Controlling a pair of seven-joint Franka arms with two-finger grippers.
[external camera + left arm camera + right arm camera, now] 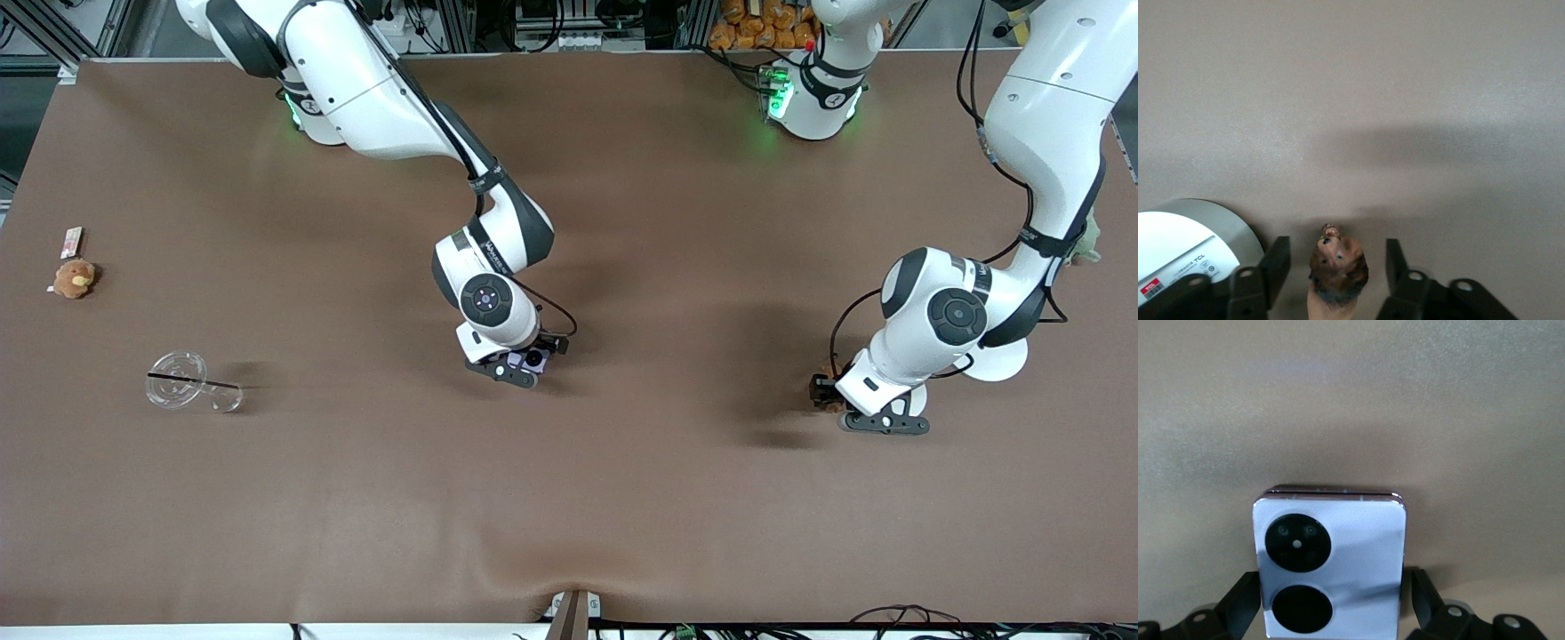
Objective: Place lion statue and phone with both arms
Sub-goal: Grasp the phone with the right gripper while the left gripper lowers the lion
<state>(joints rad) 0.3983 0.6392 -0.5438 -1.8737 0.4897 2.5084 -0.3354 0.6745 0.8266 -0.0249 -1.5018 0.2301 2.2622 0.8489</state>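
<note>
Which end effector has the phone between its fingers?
The right end effector, mid-table: the phone sits between its fingers. The left end effector brackets the lion statue instead, fingers apart from it.

Around the right pincer (524,366) the brown desk (569,498) lies bare on every side. Beside the left pincer (876,418) a white disc (1000,360) crowds one flank; elsewhere open desk.

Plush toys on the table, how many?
1 clear: a tan plush toy at the right arm's end of the table, beside a small card. A pale shape half hidden by the left arm may be another.
</note>
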